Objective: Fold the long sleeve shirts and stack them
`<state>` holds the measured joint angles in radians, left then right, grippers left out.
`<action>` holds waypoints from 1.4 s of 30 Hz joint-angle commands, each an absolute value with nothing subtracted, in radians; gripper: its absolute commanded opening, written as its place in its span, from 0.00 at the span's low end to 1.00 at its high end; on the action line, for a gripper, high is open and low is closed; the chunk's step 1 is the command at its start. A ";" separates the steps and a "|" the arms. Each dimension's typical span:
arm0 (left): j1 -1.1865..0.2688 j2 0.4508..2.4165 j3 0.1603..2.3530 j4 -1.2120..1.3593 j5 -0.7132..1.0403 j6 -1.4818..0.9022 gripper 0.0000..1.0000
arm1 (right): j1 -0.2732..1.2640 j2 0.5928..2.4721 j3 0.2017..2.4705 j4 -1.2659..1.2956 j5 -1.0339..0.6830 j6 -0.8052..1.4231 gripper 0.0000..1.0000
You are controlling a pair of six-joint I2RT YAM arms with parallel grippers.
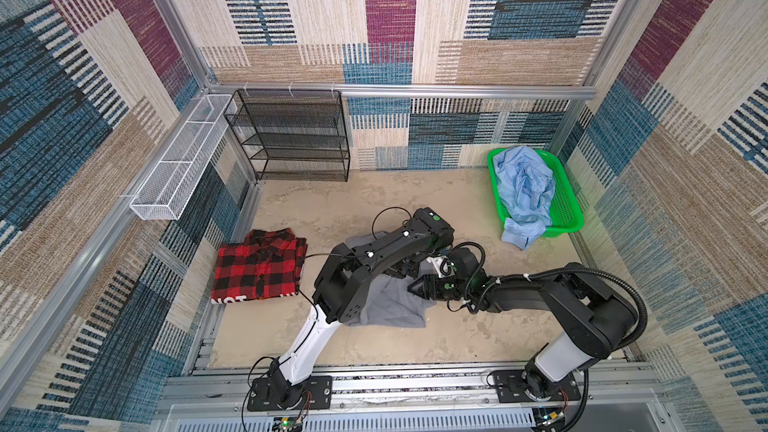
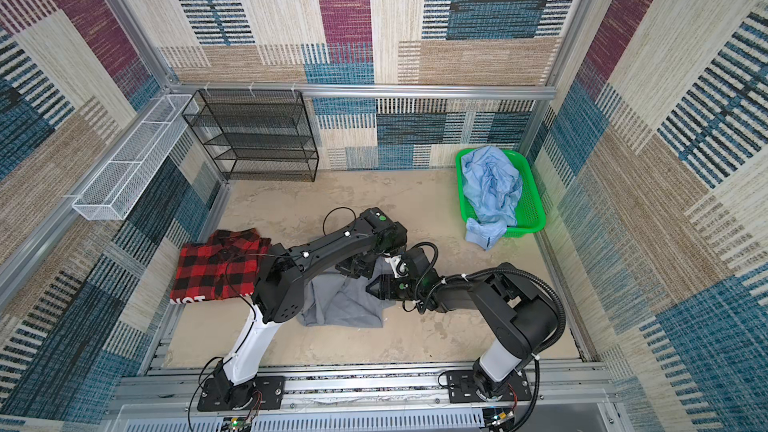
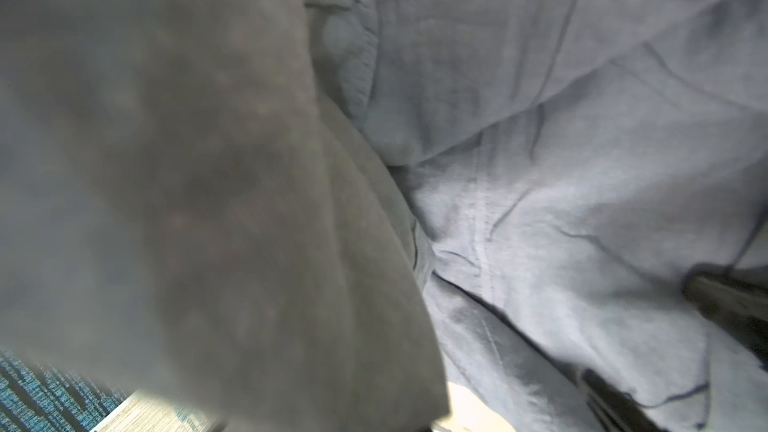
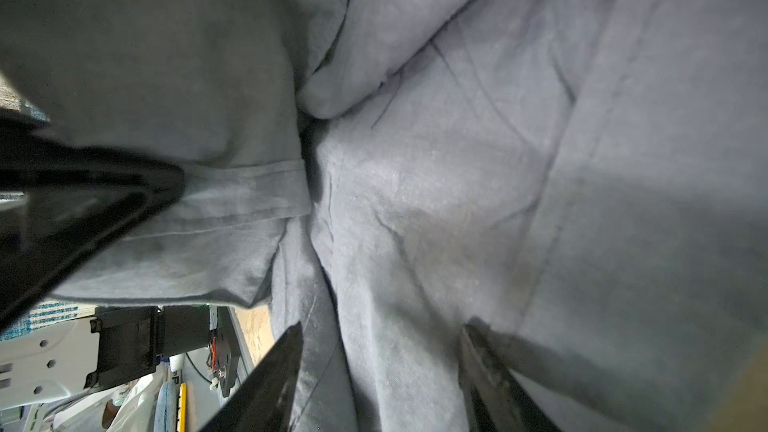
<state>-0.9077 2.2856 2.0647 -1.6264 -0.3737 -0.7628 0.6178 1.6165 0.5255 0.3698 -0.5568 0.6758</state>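
Grey shirt half-folded at the centre of the table, both my arms working over it.

The grey shirt [image 1: 390, 305] lies rumpled on the table [image 1: 332, 209], between the folded plaid shirt [image 1: 259, 268] on the left and the blue shirt [image 1: 525, 189] heaped in the green basket [image 1: 569, 205] at far right. My left gripper [image 4: 158, 189] looks pinched shut on a hemmed edge of the grey cloth. My right gripper [image 1: 412, 288] stands partly spread, with cloth between its fingers but not clamped. This fabric is light, limp and creases easily, so I judge it will sag and slide. I would grip it at hems or seams, where the layers are thick.
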 commanded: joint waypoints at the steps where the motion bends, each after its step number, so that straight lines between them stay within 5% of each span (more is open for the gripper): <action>1: -0.910 2.279 2.084 -1.774 -0.361 -0.808 0.18 | 0.620 1.618 0.522 0.383 -0.555 0.684 0.61; 5: -0.911 2.251 2.138 -1.775 -0.359 -0.818 0.30 | 0.620 1.626 0.519 0.390 -0.554 0.692 0.61; 22: -0.915 2.060 2.358 -1.775 -0.387 -0.857 0.33 | 0.618 1.537 0.498 0.375 -0.506 0.655 0.62; 32: -0.908 1.772 1.908 -1.770 -0.520 -0.909 0.45 | 0.621 1.368 0.591 0.203 -0.499 0.631 0.70; 42: -0.839 1.486 1.470 -1.532 -0.479 -0.848 0.51 | 0.670 1.556 0.692 0.267 -0.512 0.596 0.74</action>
<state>-0.8574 1.5379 1.5337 -1.6047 -0.4953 -0.8898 0.6514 1.5391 0.6701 0.2207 -0.5125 0.6224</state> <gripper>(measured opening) 0.510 0.738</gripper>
